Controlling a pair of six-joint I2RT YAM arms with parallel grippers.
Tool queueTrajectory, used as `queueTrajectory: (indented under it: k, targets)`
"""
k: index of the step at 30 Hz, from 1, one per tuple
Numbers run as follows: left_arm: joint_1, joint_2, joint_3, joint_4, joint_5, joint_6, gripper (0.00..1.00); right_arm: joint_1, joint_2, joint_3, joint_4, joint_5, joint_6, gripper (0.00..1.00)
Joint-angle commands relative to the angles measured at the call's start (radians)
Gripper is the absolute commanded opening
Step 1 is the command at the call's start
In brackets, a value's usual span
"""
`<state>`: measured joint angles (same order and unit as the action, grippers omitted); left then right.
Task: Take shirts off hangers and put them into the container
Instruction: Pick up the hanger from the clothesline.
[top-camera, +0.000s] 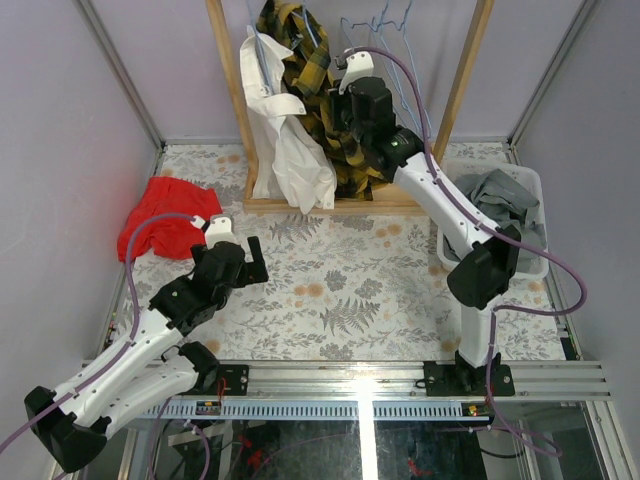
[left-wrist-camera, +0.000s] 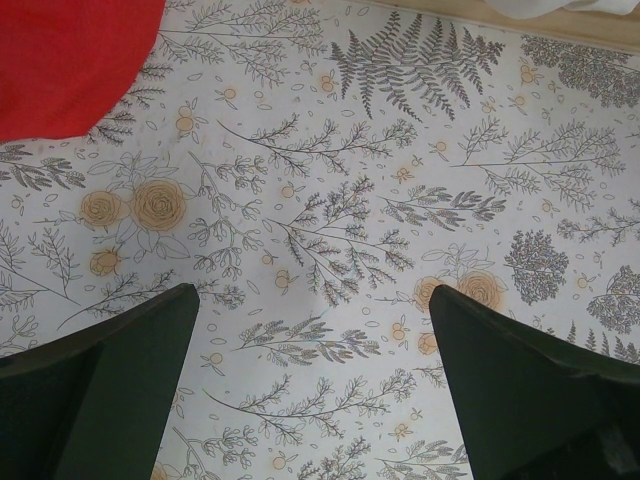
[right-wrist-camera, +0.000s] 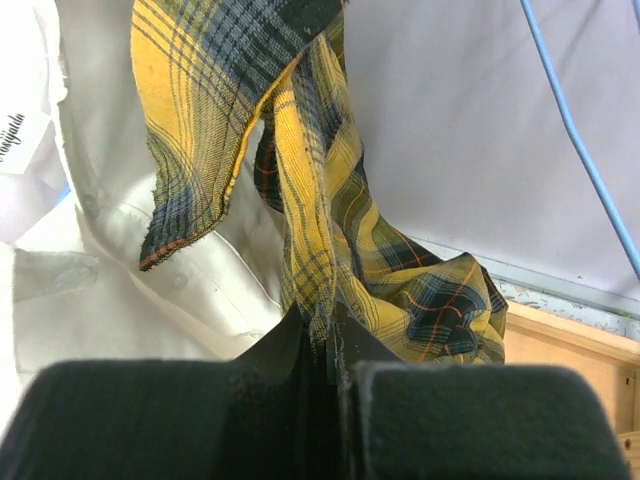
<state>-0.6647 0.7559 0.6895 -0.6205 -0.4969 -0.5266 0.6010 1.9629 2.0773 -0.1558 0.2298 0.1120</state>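
Sideways cursive print on label (right-wrist-camera: 22, 135) of white shirt (right-wrist-camera: 120, 290), not legible

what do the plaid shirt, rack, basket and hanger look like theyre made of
plaid shirt: woven cloth, probably cotton, matte; thread lines and a frayed edge show.
rack: pale bare wood, judging by colour; grain too small to see.
basket: likely white plastic, from its smooth rounded rim.
hanger: thin light-blue wire, possibly coated metal.

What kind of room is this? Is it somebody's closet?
Likely a robot test booth, not a closet: two robot arms bolted at a flowery table, a small wooden rack with shirts, and a white basket.
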Motion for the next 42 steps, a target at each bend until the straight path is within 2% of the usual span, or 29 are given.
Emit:
queueTrajectory:
  k: [1, 8, 18, 25, 30, 34, 42]
  targets:
    - [0.007, -0.001, 0.029, 0.034, -0.010, -0.006, 1.00, -0.024, -0.144, 0.018, 0.178, 0.063, 0.051, 0.00]
    - [0.008, 0.003, 0.031, 0.034, -0.009, -0.004, 1.00, -0.024, -0.214, -0.017, 0.191, 0.070, 0.072, 0.00]
    - [0.008, 0.000, 0.031, 0.033, -0.014, -0.006, 1.00, -0.024, -0.389, -0.122, 0.062, 0.045, 0.104, 0.00]
    - [0.007, -0.003, 0.031, 0.032, -0.017, -0.006, 1.00, -0.024, -0.549, -0.103, -0.091, -0.151, 0.083, 0.00]
    - [0.007, -0.001, 0.030, 0.033, -0.013, -0.007, 1.00, -0.024, -0.696, -0.158, -0.123, -0.224, 0.062, 0.00]
    - [0.007, 0.000, 0.031, 0.033, -0.010, -0.006, 1.00, -0.024, -0.785, -0.182, -0.131, -0.351, 0.072, 0.00]
    - [0.008, -0.001, 0.029, 0.034, -0.011, -0.006, 1.00, -0.024, -0.953, -0.240, -0.039, -0.353, 0.086, 0.00]
